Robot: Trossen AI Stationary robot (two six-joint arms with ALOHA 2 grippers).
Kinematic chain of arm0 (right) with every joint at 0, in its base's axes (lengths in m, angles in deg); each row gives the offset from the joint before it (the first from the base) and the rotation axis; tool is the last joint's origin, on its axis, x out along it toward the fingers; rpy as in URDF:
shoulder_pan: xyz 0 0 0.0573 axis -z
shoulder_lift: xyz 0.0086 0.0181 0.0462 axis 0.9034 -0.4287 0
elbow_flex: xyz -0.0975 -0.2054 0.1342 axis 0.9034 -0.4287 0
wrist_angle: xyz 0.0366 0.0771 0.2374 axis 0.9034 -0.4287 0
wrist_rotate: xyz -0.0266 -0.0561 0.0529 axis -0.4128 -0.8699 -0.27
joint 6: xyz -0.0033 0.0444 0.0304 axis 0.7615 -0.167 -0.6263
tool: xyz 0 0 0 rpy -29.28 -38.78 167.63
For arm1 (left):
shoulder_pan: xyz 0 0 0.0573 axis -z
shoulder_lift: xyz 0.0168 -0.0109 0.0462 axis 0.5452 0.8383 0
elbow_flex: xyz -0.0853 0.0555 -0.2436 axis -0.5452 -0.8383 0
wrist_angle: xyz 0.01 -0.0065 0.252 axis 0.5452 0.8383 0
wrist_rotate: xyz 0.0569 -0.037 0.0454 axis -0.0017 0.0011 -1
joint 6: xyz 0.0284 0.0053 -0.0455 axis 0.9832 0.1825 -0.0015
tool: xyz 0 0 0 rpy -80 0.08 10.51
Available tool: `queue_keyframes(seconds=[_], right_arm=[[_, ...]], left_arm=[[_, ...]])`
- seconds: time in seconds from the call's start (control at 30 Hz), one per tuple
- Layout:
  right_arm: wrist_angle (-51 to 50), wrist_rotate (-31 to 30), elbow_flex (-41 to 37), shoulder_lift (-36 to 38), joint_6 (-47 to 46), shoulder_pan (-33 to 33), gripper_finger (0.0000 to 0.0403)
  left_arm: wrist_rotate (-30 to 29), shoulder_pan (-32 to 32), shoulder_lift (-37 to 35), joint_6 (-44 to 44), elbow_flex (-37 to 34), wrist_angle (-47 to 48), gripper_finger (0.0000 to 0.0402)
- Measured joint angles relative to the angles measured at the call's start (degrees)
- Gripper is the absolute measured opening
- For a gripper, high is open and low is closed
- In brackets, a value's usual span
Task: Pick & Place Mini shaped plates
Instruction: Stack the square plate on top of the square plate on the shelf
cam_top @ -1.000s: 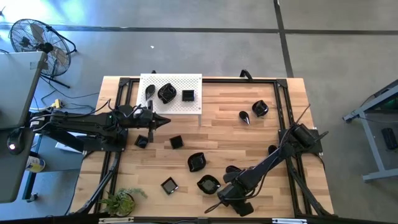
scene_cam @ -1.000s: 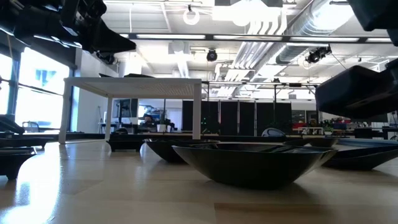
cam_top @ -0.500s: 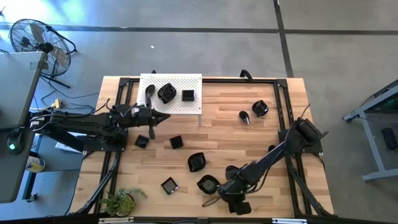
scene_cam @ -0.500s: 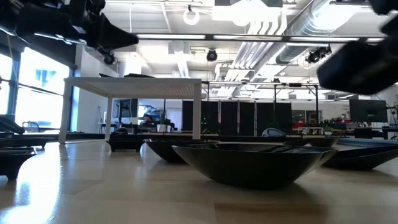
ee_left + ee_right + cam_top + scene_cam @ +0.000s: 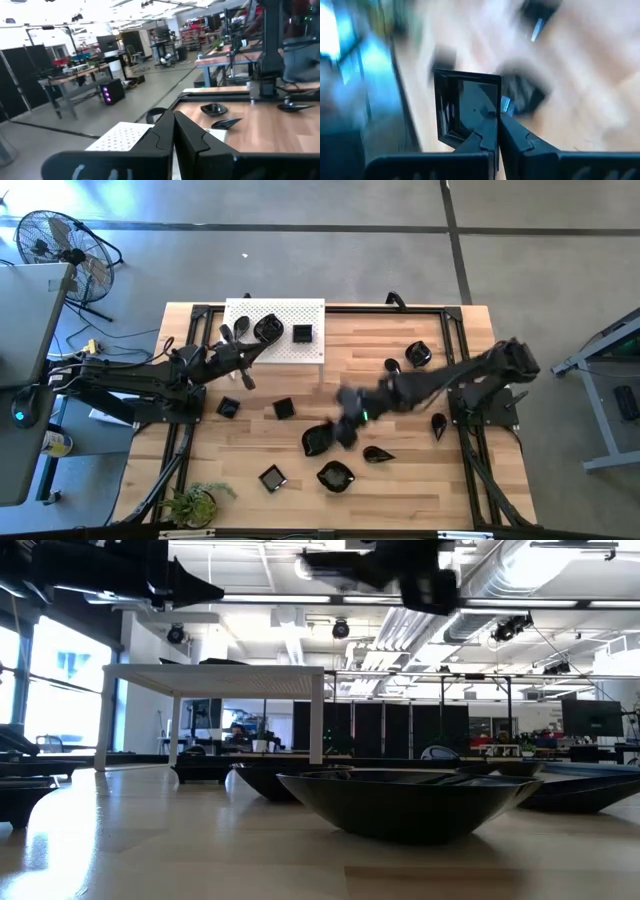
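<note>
Several glossy black mini plates lie on the wooden table, among them a wavy one (image 5: 318,440), a square one (image 5: 272,477) and a leaf one (image 5: 378,453). Others sit on the white perforated board (image 5: 300,350), such as a round one (image 5: 268,330) and a square one (image 5: 302,333). My right gripper (image 5: 345,428) hangs blurred over the table's middle, shut on a square plate (image 5: 465,112). My left gripper (image 5: 262,350) hovers by the board's near edge, shut and empty in the left wrist view (image 5: 174,119). My right gripper pinches the square plate between its two fingers by one rim (image 5: 492,107). The plate is lifted clear of the table and stands tilted, with its hollow side facing the wrist camera.
The white board stands on legs (image 5: 175,730) near the far left of the table. A black frame (image 5: 455,360) runs around the table. More plates lie at the far right (image 5: 418,355) and right (image 5: 437,425). A potted plant (image 5: 195,502) sits at the near left corner.
My right arm has swung fast from the table's near edge up and toward the middle, carrying the square plate. My left gripper has moved a little toward the far edge, closer to the white board.
</note>
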Motion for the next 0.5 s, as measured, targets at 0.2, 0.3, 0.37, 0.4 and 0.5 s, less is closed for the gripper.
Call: queue_keyframes(seconds=[0.2,0.3,0.37,0.4,0.5], right_arm=[[4.83,-10.69,0.07,4.19,-13.62,15.22,0.0006],[5.82,-7.68,0.04,4.00,-18.05,22.91,0.0007],[9.24,-4.81,0.04,2.98,-19.73,26.67,0.0007],[11.03,-3.68,0.04,2.54,-20.44,28.07,0.0007],[15.34,-2.18,0.04,0.88,-22.20,31.20,0.0007]], left_arm=[[-0.48,0.00,0.00,0.90,0.00,-0.46,0.0001],[-0.46,0.00,0.00,0.95,0.00,-0.74,0.0001],[-0.46,0.00,0.00,1.79,0.00,-1.20,0.0001],[-0.46,0.00,0.00,2.24,0.00,-1.18,0.0001],[-0.47,-0.02,0.00,3.27,0.00,-1.13,0.0001]])
